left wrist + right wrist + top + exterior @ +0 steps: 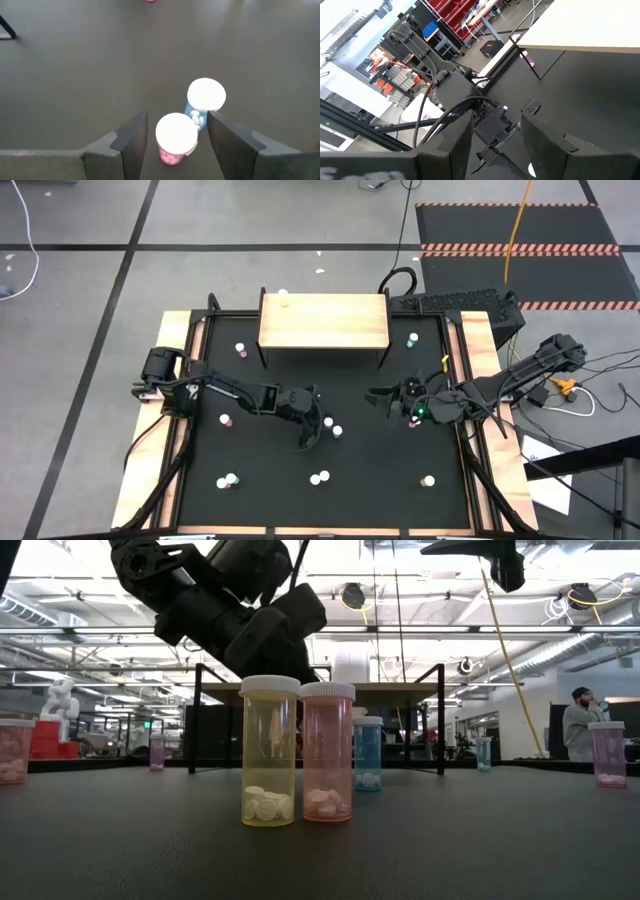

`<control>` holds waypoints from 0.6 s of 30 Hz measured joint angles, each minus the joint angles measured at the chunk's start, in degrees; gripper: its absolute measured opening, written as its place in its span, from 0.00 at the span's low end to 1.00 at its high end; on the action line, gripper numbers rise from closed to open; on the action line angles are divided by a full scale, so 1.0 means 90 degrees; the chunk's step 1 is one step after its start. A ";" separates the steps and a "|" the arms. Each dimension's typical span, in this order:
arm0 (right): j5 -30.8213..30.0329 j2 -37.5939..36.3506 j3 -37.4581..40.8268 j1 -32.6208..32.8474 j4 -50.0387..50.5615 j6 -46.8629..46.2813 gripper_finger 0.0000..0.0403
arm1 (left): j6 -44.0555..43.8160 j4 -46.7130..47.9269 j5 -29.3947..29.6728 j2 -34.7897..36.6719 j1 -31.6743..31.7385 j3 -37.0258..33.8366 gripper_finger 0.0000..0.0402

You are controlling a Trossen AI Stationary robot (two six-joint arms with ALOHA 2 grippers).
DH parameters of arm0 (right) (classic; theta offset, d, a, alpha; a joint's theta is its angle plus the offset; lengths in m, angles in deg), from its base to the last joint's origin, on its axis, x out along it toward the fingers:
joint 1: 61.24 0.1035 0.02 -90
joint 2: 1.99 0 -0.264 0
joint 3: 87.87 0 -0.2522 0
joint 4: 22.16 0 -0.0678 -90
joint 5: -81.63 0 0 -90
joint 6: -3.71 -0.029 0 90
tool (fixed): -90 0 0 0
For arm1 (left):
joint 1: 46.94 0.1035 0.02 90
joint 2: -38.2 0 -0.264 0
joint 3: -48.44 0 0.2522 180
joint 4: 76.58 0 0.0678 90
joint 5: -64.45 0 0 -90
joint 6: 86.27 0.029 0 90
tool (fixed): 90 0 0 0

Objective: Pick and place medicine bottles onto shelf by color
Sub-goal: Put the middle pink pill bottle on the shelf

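Two small bottles sit under the left gripper (172, 145), mid-table.

The pink bottle (175, 136) stands upright between the parted fingers (131, 145), touching neither as far as I can see; a blue bottle (204, 99) stands just beyond it, touching or nearly so. The left arm reaches in from the table's left side, wrist bent down. The right gripper (385, 400) hangs over the table's right half, fingers apart, empty. The shelf (324, 320) stands at the far edge, one bottle (284, 303) on it.

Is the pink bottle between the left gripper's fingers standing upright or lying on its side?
Upright. In the left wrist view the pink bottle shows its round white cap from above, body below it, between the open fingers of the left gripper.
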 joint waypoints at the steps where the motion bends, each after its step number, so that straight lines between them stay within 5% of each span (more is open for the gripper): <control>1: 0.0000 0.0000 0.0000 0.0000 0.0000 -0.0020 0.41 | 0.0044 0.0009 0.0000 0.0000 0.0000 0.0000 0.50; 18: 0.0151 0.0000 0.0000 0.0000 0.0000 -0.0035 0.41 | 0.0069 0.0172 0.0005 0.0000 0.0024 0.0000 0.50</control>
